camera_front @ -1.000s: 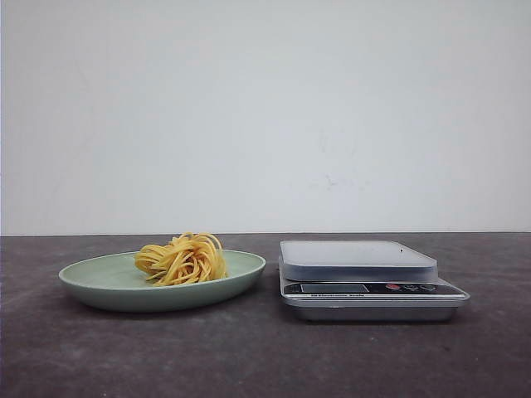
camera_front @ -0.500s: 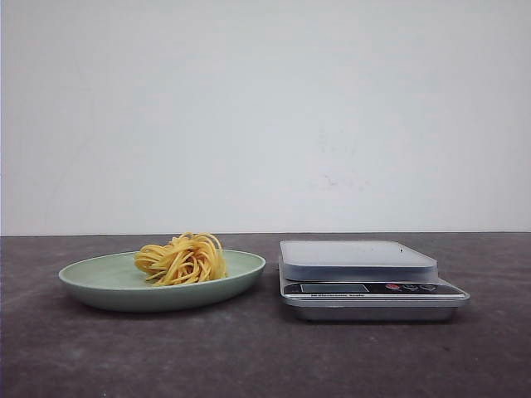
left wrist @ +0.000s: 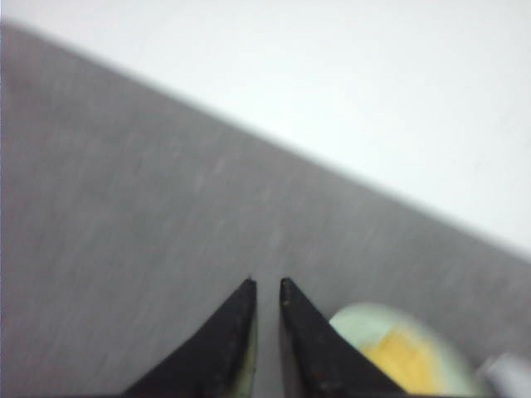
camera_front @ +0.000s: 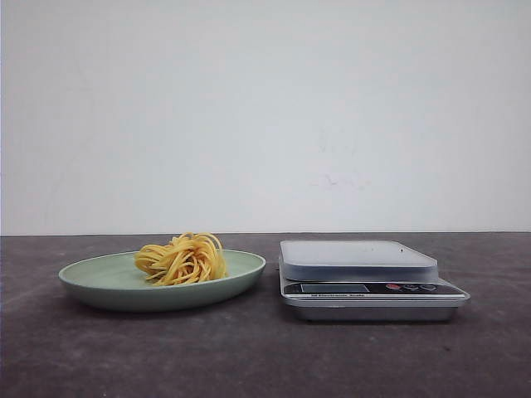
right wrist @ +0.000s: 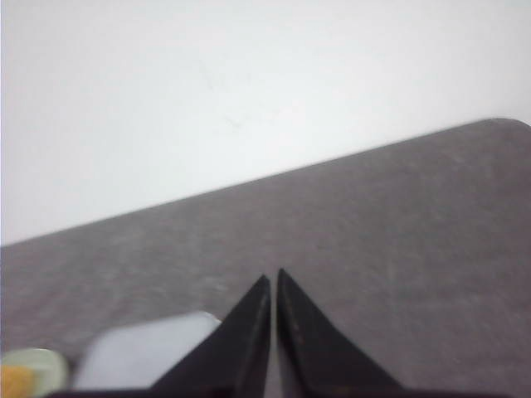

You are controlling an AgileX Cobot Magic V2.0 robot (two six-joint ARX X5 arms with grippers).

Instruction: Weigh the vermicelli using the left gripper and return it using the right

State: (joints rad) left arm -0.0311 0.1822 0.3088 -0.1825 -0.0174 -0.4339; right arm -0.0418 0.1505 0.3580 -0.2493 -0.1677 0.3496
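Setting: staged test bench, lab-like rather than home kitchen. Evidence: bare white wall [camera_front: 265, 116] filled whole background, no fittings or decor. Dark grey matte table [camera_front: 249, 356] ran edge to edge. Props few, set side by side near each other: pale green plate [camera_front: 99, 282] with nest of yellow noodles [camera_front: 182, 259], digital kitchen scale [camera_front: 369, 282] with silver platform. Black robot fingers [left wrist: 216, 348] visible in wrist views.

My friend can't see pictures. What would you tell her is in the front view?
A nest of yellow vermicelli sits on a pale green plate on the left of a dark table. Beside it, to the right and not touching, stands a silver kitchen scale with nothing on its platform. Behind is a plain white wall; no robot arms show.
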